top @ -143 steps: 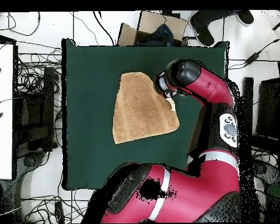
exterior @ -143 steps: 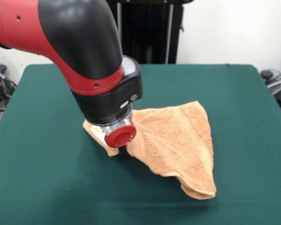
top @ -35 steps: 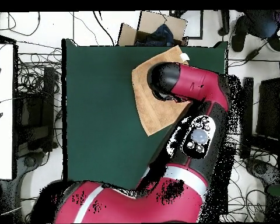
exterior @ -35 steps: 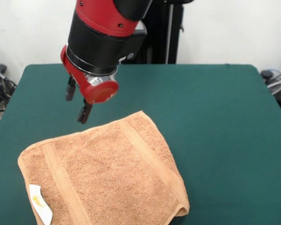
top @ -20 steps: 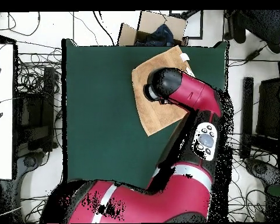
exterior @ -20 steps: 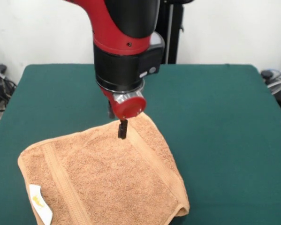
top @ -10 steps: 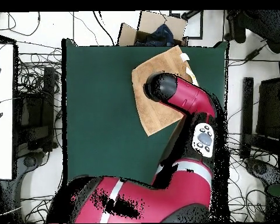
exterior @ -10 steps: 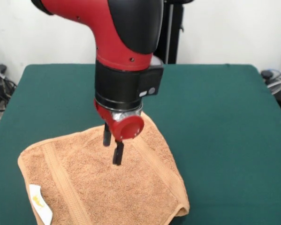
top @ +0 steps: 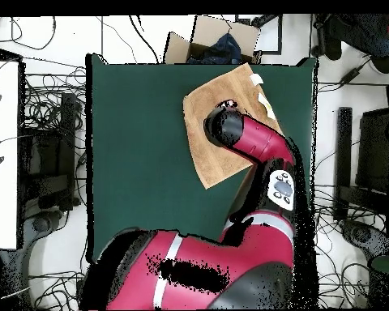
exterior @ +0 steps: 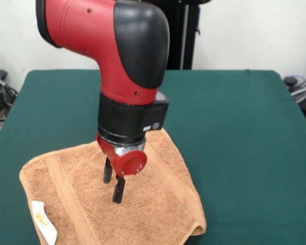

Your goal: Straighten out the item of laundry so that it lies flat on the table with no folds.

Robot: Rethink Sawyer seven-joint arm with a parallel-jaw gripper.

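- Your pincer (exterior: 113, 185) hangs below the red wrist disc with its two dark fingers (exterior: 118, 190) spread fully apart, pinching nothing
- From the front camera, you see those tips low over the middle of the towel (exterior: 158, 204); whether they touch the pile you cannot tell
- Your arm (exterior: 127, 76) drops in from above, red upper housing, black collar, and covers the towel's far edge in that view
- You have the towel on the tabletop (exterior: 244, 127) at the front view's lower left, close to the near edge, turned at an angle to the tabletop's sides
- Look at its lower right corner (exterior: 197, 228): the cloth curls back on itself there, so it does not lie fully flat
- A woven border band (exterior: 71, 199) runs along the left side of the towel and another runs down the right side
- The white label (exterior: 44, 221) with yellow print sits at the towel's lower left edge
- From the overhead camera, you find the towel (top: 206, 158) near the tabletop's top right corner, the arm (top: 258, 150) lying across it and hiding the pincer
- You see the label (top: 256, 78) poking out at the towel's top corner in that view
- The rest of the green tabletop (top: 133, 146) spreads wide to the left of the towel
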